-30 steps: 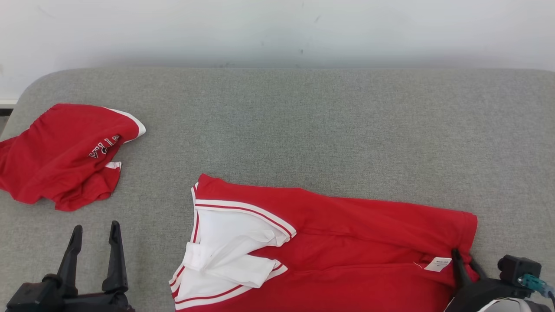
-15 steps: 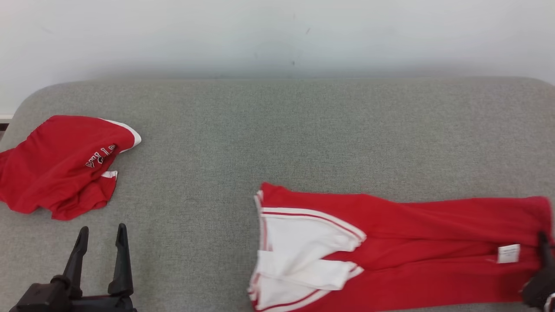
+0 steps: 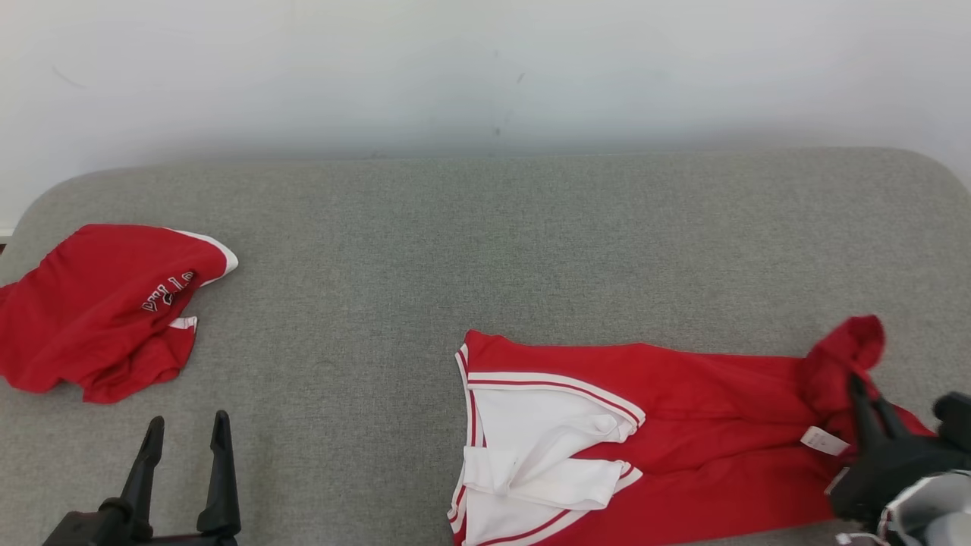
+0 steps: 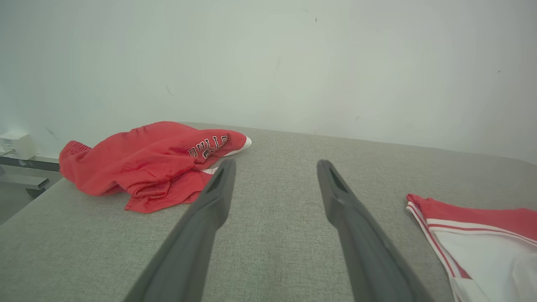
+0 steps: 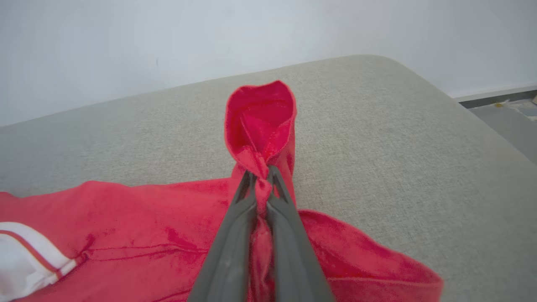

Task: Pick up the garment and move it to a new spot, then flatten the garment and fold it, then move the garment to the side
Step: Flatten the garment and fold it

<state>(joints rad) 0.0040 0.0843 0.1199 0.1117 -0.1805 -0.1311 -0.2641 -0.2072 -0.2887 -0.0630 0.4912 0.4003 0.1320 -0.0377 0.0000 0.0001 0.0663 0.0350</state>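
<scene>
Red jersey garment with white trim point(image 3: 705, 394) lies bunched at one end, pinched by the closed right gripper point(image 5: 260, 179); left gripper point(image 4: 275, 167) gapes empty. Single-point dragging could undo its fold.

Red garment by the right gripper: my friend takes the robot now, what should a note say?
Right gripper: shut on the garment's right end, bunched and lifted.
Left gripper: open, holding nothing, over the grey surface.
Garment: a long strip at the near edge, right of centre; another red garment lies crumpled far left.
Done: looks folded lengthwise only.
Left: probably fold the right end over, let go, then settle it at the side.
</scene>
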